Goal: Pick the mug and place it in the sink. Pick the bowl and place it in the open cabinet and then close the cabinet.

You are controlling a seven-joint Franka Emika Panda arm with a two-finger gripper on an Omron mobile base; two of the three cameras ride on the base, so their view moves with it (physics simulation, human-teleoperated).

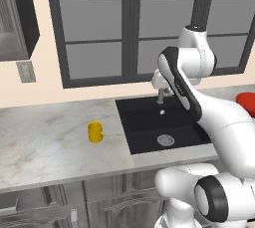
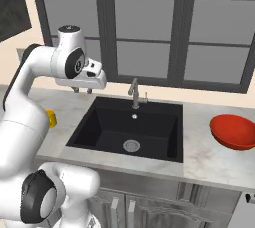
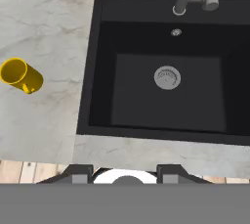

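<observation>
Our gripper (image 2: pixel 82 89) hangs high over the black sink's (image 1: pixel 130 133) front left part, empty and touching nothing, its fingers apart. The yellow mug (image 1: pixel 95 132) stands upright on the marble counter (image 1: pixel 45 142) left of the basin, well apart from our gripper. The red bowl (image 2: pixel 234 132) sits on the counter right of the sink.

Pale marble counter (image 1: pixel 45 142) runs wide beneath the claw, veined grey. Behind it, a big dark-framed window (image 2: pixel 149 28) with frosted grey panes spans the cream wall (image 1: pixel 45 62). Off to the left, a grey outlet plate (image 1: pixel 26 71). Below, grey panelled cupboards (image 2: pixel 164 207).
</observation>
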